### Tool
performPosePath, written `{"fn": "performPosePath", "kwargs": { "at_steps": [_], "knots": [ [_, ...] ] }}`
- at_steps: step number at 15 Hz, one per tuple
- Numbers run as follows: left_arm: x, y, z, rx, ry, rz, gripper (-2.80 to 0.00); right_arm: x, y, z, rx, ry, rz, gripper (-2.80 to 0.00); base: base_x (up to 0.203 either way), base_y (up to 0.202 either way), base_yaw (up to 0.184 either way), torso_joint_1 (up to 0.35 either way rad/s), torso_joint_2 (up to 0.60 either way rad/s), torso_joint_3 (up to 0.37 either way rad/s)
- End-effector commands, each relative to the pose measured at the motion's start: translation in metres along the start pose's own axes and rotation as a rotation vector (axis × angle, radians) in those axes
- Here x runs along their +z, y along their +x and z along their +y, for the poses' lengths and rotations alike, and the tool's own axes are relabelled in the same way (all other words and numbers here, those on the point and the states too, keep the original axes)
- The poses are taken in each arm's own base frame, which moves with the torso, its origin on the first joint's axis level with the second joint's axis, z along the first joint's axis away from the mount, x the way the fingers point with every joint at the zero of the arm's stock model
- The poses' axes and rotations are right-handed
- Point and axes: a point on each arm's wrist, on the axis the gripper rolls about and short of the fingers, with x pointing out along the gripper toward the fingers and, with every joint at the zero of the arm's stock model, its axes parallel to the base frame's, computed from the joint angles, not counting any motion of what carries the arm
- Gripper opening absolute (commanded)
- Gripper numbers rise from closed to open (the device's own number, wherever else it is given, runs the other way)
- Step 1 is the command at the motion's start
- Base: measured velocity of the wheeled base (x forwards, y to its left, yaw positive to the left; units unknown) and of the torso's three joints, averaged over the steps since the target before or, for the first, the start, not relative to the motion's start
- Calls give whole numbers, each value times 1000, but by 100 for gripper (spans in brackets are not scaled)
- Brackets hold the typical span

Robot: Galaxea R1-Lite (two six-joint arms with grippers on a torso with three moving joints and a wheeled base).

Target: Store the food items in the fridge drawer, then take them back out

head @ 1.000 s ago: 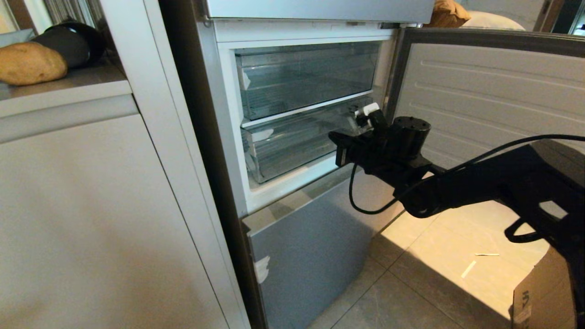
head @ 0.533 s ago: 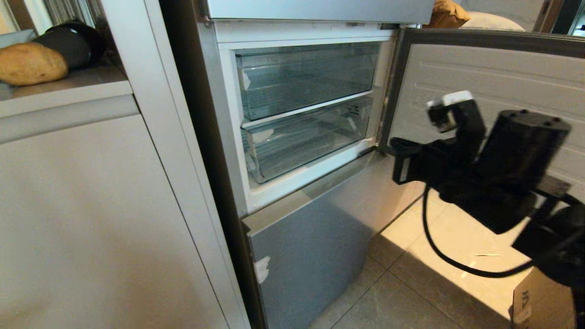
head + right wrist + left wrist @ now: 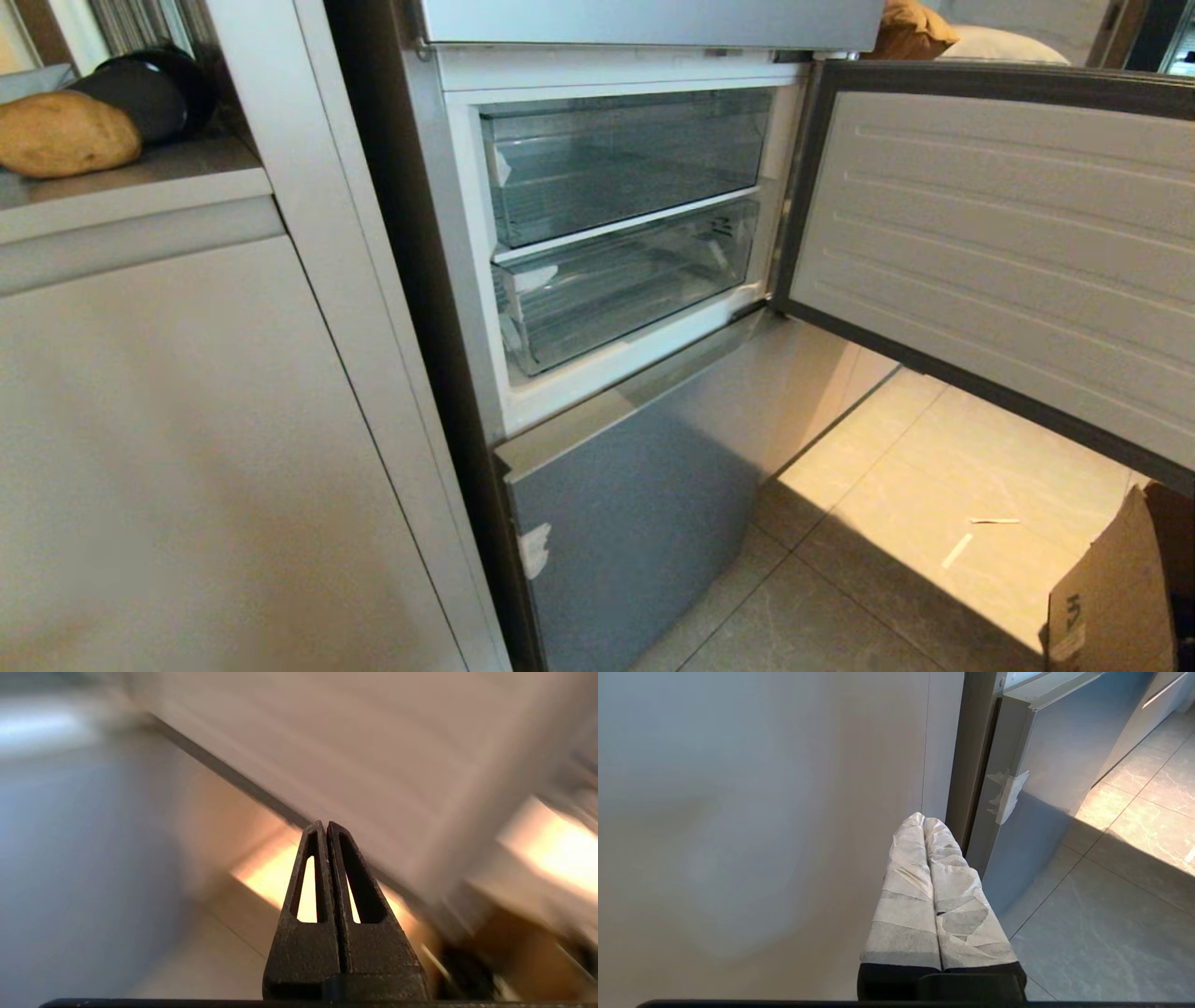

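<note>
Pale tiled kitchen floor runs beneath a silver-grey fridge whose ribbed white-lined door [image 3: 990,243] stands swung wide, showing two clear plastic drawers stacked inside; the lower one, the wide shallow clear fridge drawer [image 3: 625,285] with a ribbed bottom and curved front lip, sits pushed in and looks empty. On the grey counter [image 3: 177,173] beside the fridge, near its front edge, lies the oval tan-brown potato [image 3: 65,133], with a rounded dark object [image 3: 154,89] just behind it, too shadowed to identify. Neither arm shows in the head view. The right gripper [image 3: 325,830], black fingers pressed together on nothing, hangs over the floor by the open door; the left gripper [image 3: 923,821], its white-wrapped fingers also pressed together and empty, is parked low facing the beige cabinet front beside the fridge. Judging from this, the door-opening step is done and the drawer comes next: a gripper must hook the curved lip and draw it out before any food goes in
</note>
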Motion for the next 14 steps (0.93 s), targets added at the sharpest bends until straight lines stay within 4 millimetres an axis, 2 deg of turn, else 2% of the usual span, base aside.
{"fn": "performPosePath", "kwargs": {
  "at_steps": [1,4,5,7,10,14],
  "knots": [
    [0,0,0,0,-1,2,-280,-37,-59,-12,-78,-18,8,-280,0,0,0,0,0,0],
    [0,0,0,0,-2,0,-280,-97,-92,0,142,-24,275,-280,0,0,0,0,0,0],
    [0,0,0,0,-1,1,-280,-105,-95,3,167,20,326,-280,0,0,0,0,0,0],
    [0,0,0,0,-1,0,-280,-110,-93,4,222,47,394,-280,0,0,0,0,0,0],
    [0,0,0,0,-1,1,-280,-111,-97,3,380,43,337,-280,0,0,0,0,0,0],
    [0,0,0,0,-1,0,-280,-112,-103,1,331,130,210,-280,0,0,0,0,0,0]
  ]
}}
